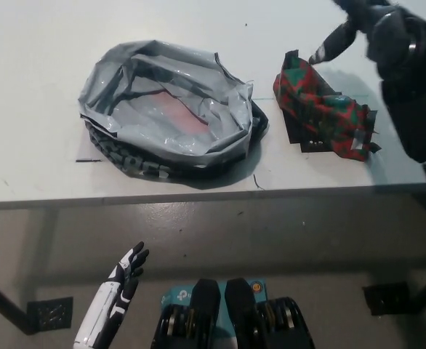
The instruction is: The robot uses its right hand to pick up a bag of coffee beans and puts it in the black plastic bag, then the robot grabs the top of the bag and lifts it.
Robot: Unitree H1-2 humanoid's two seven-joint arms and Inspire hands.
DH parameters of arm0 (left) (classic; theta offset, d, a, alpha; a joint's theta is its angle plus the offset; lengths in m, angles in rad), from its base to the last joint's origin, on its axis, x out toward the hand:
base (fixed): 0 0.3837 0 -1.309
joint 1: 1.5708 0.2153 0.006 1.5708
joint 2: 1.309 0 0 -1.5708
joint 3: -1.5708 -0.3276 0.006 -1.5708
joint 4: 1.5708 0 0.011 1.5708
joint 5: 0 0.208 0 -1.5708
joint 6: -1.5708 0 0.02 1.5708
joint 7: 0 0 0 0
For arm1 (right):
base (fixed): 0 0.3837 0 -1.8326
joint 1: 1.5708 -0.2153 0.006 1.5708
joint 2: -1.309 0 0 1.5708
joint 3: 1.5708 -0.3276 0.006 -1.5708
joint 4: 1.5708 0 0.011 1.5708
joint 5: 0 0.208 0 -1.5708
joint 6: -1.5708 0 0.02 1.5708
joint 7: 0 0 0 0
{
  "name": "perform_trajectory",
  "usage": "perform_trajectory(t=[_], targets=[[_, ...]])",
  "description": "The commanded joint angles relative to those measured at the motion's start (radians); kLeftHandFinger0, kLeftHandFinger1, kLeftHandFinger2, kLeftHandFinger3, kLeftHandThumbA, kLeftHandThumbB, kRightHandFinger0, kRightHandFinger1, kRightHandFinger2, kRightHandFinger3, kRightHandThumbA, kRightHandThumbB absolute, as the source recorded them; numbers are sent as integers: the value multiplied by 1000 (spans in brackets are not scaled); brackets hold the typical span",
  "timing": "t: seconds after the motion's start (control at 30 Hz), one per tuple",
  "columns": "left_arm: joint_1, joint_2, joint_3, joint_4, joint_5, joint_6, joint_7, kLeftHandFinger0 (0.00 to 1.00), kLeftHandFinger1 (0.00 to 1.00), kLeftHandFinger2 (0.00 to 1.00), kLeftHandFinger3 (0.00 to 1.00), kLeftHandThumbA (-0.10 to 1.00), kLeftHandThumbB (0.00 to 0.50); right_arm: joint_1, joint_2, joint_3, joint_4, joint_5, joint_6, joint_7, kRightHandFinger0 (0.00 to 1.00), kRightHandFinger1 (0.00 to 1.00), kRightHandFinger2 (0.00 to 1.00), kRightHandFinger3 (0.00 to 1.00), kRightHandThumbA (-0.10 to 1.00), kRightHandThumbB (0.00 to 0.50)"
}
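A red and green patterned coffee bean bag [320, 107] lies on the white table [38, 94] at the right. To its left sits the plastic bag [171, 109], rolled open, grey inside and black outside. My black right hand [358, 29] hovers over the table just beyond the coffee bag's far end, fingers spread and open, holding nothing. My white left hand [126, 273] rests below the table's front edge at the lower left, fingers apart.
The table's front edge [198, 195] runs across the middle of the picture, with grey floor below it. A black table foot [389, 298] stands on the floor at the lower right.
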Motion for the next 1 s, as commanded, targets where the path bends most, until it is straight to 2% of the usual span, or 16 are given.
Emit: perform_trajectory(t=[0.0, 0.23, 0.43, 0.53, 0.67, 0.97], targets=[[6, 16, 0, -21, 11, -45, -14, 1000, 1000, 1000, 1000, 1000, 250, -55, 29, -30, 25, -70, 33, 37, 1000, 1000, 1000, 1000, 1000, 500], [10, 16, 5, -29, 21, -31, -11, 1000, 1000, 1000, 1000, 1000, 265, -10, 98, -104, 14, -80, 33, 54, 1000, 1000, 1000, 1000, 992, 500], [20, 14, 7, -34, 23, -29, -12, 1000, 1000, 1000, 1000, 1000, 255, 35, 140, -134, -15, -167, 33, 94, 1000, 1000, 1000, 1000, 1000, 500], [20, 15, 8, -33, 30, -28, -10, 1000, 1000, 1000, 1000, 1000, 271, 44, 141, -141, 9, -194, 33, 86, 1000, 1000, 1000, 1000, 1000, 500], [20, 20, 12, -27, 35, -50, -8, 1000, 1000, 1000, 1000, 1000, 257, 45, 132, -131, 36, -235, 33, 77, 1000, 1000, 1000, 1000, 993, 500], [28, 20, 12, -22, 32, -54, -12, 1000, 1000, 1000, 1000, 1000, 259, 47, 83, -83, 49, -300, 33, 10, 1000, 1000, 1000, 1000, 934, 500]])
